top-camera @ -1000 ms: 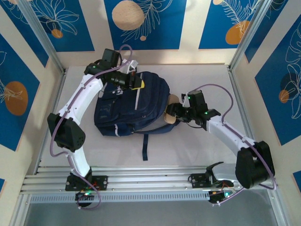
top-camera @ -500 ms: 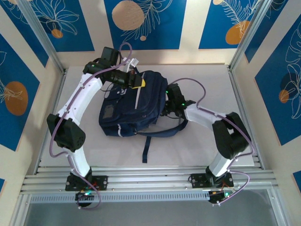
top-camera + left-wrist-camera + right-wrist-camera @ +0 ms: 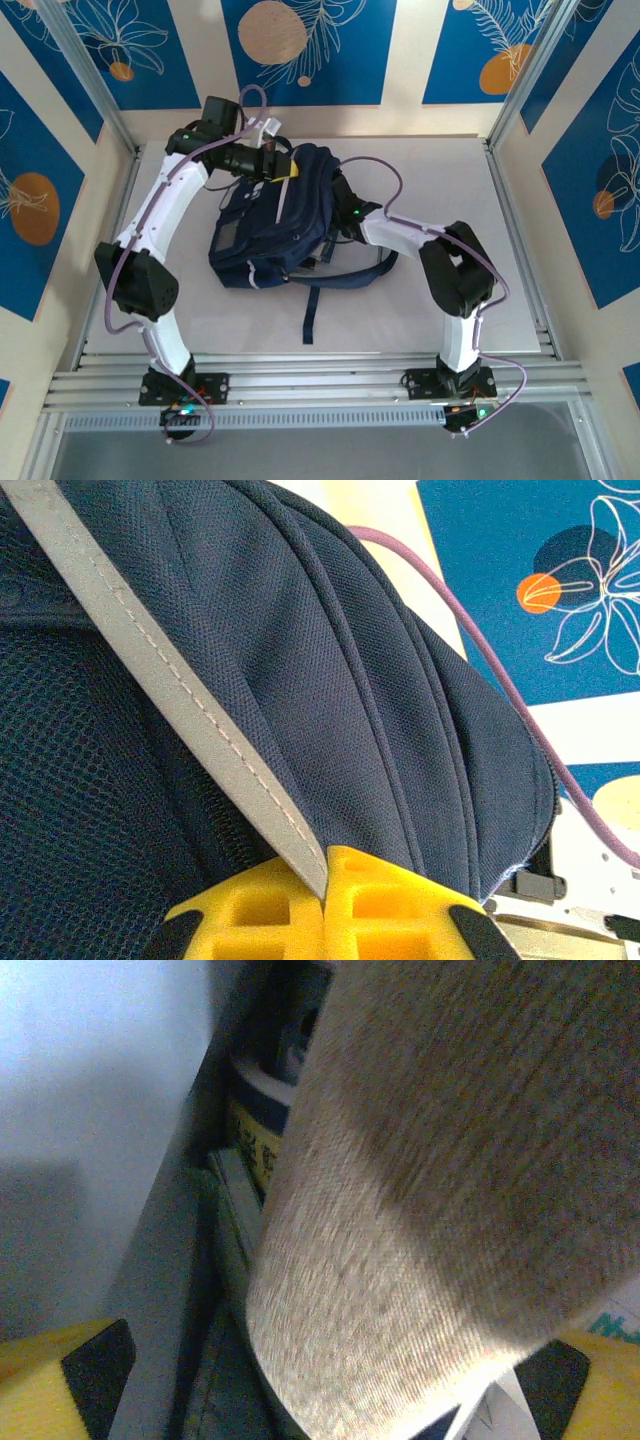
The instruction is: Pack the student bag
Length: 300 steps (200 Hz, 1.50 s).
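Navy bag (image 3: 262, 240) lies on the table (image 3: 440, 190), left of the middle. Its top end is close to the far edge, its bottom toward the near edge. Grey patch (image 3: 230, 238) on the front; thin light stripe (image 3: 190, 710) runs down from the top. One dark strap (image 3: 309, 315) trails off the bottom end toward the near edge.

The left arm (image 3: 165, 215) arches from the near-left corner to the bag's top end. On the left gripper (image 3: 325, 905), the yellow fingers (image 3: 240, 910) are pressed together. The stripe is pinched between them where it meets the fabric. Fabric rises from the pinch in long ridges. Purple cable (image 3: 500, 670) passes behind the bag in the left wrist view.

The right arm (image 3: 410, 235) comes from the near-right corner, elbow folded, forearm pointing left into the bag's right side. Its wrist end sits at the fabric edge, a green light showing there.

On the right gripper (image 3: 330, 1390), the fingers are set wide: one black pad (image 3: 95, 1370) low at one side of the wrist view, its twin low at the other. Between them is a tan woven roll (image 3: 430, 1160), close to the lens and blurred. There is a clear gap beside the first pad, so no grip. At the other pad I cannot tell whether it touches. Behind the roll it is dim: pale lining, flat stacked edges, and a round thing with a yellow label (image 3: 250, 1150), too dark to name.
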### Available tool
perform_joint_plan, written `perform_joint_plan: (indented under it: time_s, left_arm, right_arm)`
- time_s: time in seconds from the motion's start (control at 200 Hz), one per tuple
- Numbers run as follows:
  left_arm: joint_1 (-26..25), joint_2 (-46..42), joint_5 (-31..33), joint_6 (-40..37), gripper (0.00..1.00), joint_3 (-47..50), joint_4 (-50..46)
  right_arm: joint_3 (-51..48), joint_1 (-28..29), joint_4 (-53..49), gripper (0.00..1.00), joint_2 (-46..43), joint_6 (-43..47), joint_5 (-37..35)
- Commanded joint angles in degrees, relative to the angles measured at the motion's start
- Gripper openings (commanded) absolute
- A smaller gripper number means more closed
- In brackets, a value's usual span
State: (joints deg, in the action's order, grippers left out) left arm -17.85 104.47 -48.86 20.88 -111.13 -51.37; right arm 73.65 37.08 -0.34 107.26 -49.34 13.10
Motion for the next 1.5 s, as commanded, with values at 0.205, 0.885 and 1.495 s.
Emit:
perform_joint_plan:
  time_s: [0.205,0.885,1.495]
  left_arm:
    - [1.99,-3.13,-5.03,-0.62,0.0,0.21,6.87]
    - [-7.43,-1.81,12.72,-4.14,0.26,12.57,8.46]
    - [-7.03,-43.86,33.6,19.87,0.55,60.53,22.97]
  right_arm:
    - [-4.21,-0.34,-4.17,1.0,-6.89,6.47,0.61]
    - [-25.28,-19.15,-17.64,0.85,-37.74,-2.01,-26.26]
    - [-1.58,-29.96,-26.71,0.88,-7.86,7.5,-8.45]
